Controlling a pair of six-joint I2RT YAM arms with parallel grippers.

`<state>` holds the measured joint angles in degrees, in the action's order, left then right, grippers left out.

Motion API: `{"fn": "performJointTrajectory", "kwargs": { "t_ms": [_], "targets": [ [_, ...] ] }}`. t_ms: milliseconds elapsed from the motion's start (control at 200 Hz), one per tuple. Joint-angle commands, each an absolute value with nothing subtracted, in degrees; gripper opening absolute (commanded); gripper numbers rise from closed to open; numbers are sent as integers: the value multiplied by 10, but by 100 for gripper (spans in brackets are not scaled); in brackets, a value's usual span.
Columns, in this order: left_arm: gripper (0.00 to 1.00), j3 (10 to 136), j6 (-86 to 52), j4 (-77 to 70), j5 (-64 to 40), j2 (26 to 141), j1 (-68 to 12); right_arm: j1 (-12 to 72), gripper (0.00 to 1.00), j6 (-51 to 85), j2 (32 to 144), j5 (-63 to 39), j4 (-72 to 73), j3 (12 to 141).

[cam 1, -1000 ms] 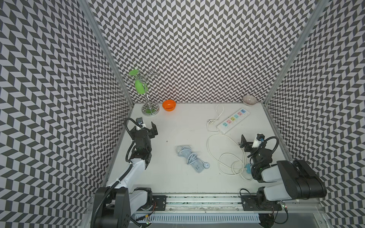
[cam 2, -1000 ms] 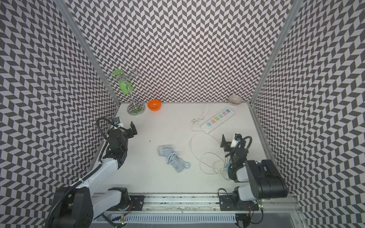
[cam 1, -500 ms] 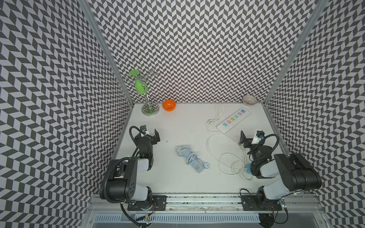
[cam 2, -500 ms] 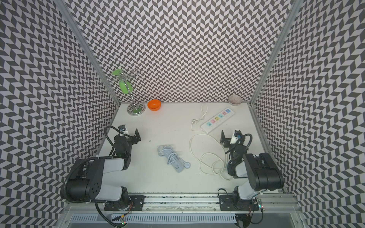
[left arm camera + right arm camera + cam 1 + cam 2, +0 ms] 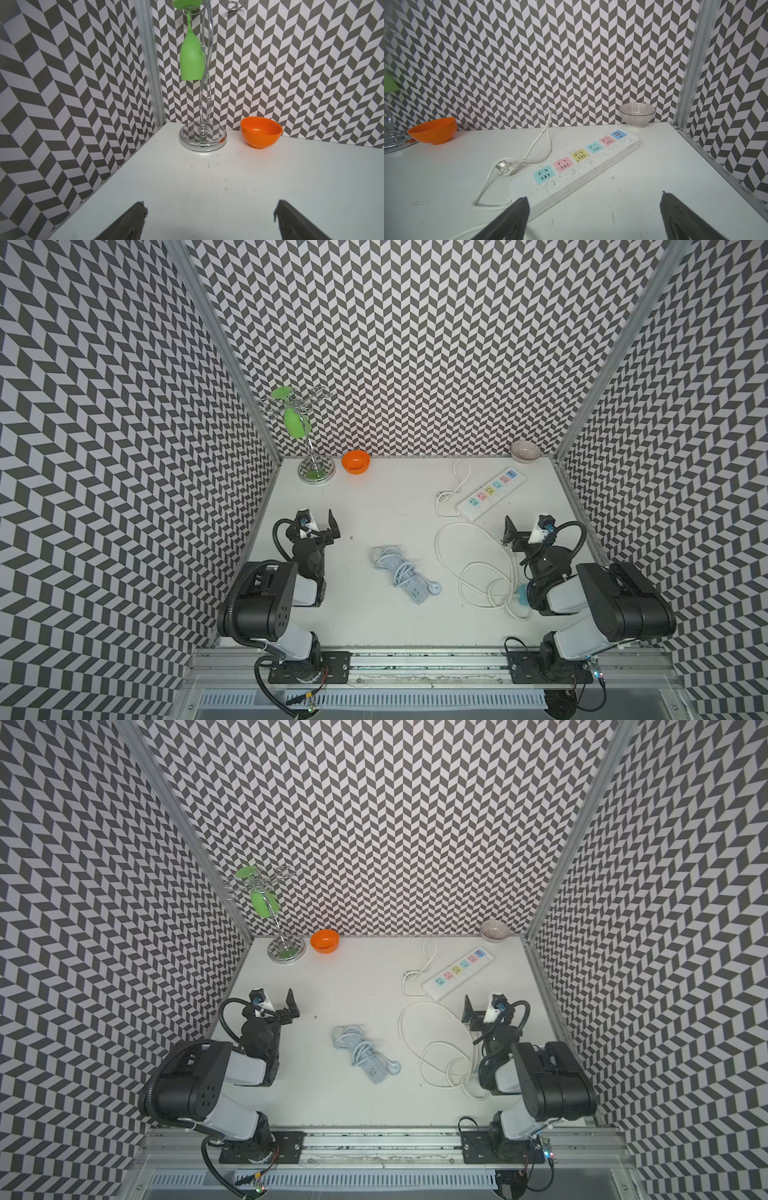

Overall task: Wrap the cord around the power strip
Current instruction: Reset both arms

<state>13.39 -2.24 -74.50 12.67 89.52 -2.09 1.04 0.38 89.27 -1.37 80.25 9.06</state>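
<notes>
1. Cord (image 5: 390,563) is lying coiled around the power strip (image 5: 417,595), mid-table.
2. Left gripper (image 5: 210,205) and right gripper (image 5: 594,197) are standing wide, empty.
3. Untucked plug (image 5: 434,588) is probably threatening to uncoil the loops.

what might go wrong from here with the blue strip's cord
The plug lies loose beside the power strip, nothing tucking it, so the cord wrapped on it may spring undone. The thin cream cord loops right by the open right end effector; reaching in, it could snag and drag that loop.
</notes>
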Motion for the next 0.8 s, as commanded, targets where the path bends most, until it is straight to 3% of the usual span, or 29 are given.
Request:
{"fn": "performJointTrajectory", "kwargs": {
  "t_ms": [0,796],
  "targets": [
    [100,136,-25,-736,137,890,-23,9,100,-6,899,-25,764,137],
    [100,134,-19,-745,148,893,-30,9,100,-7,898,-26,766,138]
  ]
}}
